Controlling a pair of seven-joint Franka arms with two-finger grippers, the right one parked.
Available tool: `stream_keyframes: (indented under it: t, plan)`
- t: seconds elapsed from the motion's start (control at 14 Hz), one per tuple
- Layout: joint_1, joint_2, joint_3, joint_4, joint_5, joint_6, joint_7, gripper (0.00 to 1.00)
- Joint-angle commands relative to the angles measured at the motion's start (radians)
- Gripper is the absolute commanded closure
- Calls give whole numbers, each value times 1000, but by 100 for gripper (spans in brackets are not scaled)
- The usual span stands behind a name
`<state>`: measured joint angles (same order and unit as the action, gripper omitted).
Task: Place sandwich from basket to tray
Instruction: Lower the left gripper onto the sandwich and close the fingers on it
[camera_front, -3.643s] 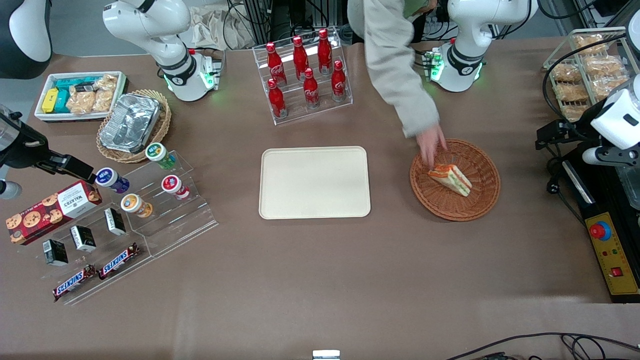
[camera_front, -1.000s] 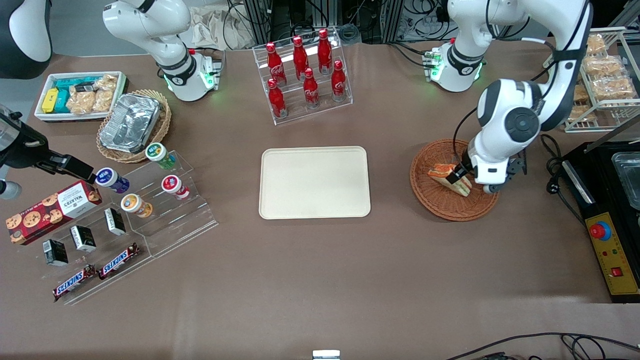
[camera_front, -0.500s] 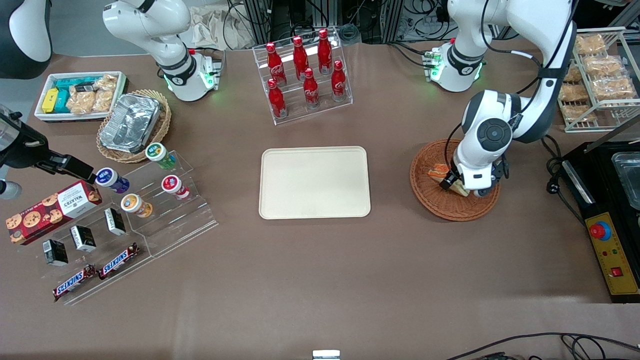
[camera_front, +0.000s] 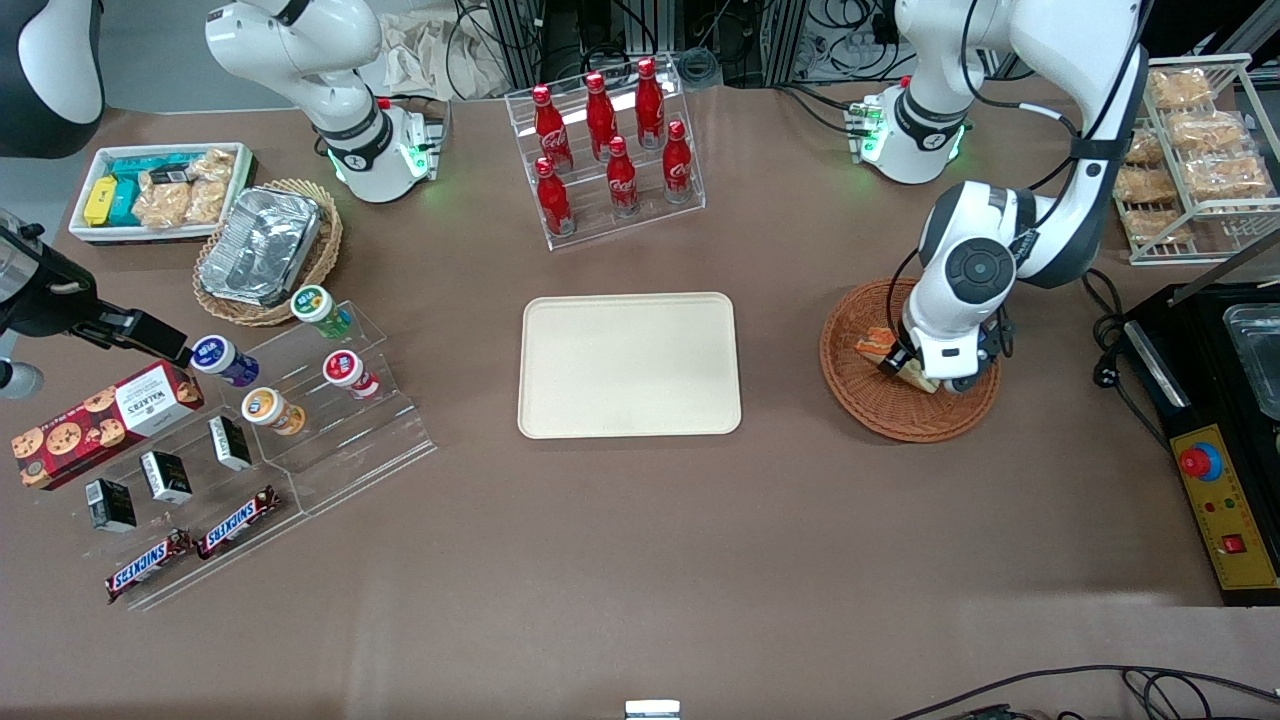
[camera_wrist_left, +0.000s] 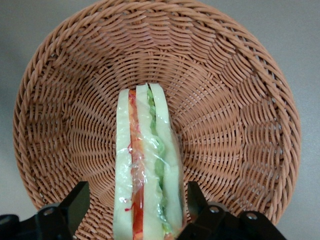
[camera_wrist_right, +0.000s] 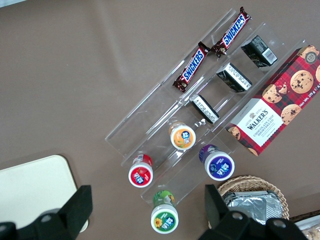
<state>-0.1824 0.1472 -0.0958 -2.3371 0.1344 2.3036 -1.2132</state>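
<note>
The sandwich (camera_wrist_left: 147, 170), a plastic-wrapped wedge with red and green filling, lies in the reddish-brown wicker basket (camera_wrist_left: 240, 100). My left gripper (camera_wrist_left: 136, 194) is down in the basket, open, with its black fingers (camera_wrist_left: 77, 202) on either side of the sandwich's wide end. One finger is close against the bread and the other stands off with a gap. In the front view the gripper (camera_front: 905, 368) and wrist cover most of the sandwich (camera_front: 873, 343), leaving an orange corner showing in the basket (camera_front: 850, 390). The cream tray (camera_front: 630, 365) lies bare at mid-table, toward the parked arm from the basket.
An acrylic rack of red cola bottles (camera_front: 610, 150) stands farther from the front camera than the tray. A wire rack of bagged pastries (camera_front: 1190, 150) and a black control box (camera_front: 1225, 500) sit at the working arm's end. Snack shelves (camera_front: 310, 400) and a foil-pan basket (camera_front: 265, 250) are at the parked arm's end.
A person's hand that was at the sandwich has gone. My left arm came in over the basket and lowered around the sandwich; in the last half second it hardly shifted.
</note>
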Motion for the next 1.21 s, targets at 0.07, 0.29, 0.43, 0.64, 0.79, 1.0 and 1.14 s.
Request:
stream_keyframes:
  t: [0.07,0.29,0.43,0.64,0.79,1.0,1.14]
  plan:
    - [-20,2,2,1,22,-1,-48,33]
    - [-19,-1,2,11,22,-21,-46,67]
    - [-19,-9,4,47,22,-59,-46,77]
    - [-17,-18,4,178,22,-230,-31,86]
    - [-12,-15,4,296,22,-375,-13,96]
    - [-9,-18,4,439,1,-533,101,100]
    - [-9,-18,2,525,-10,-620,164,100]
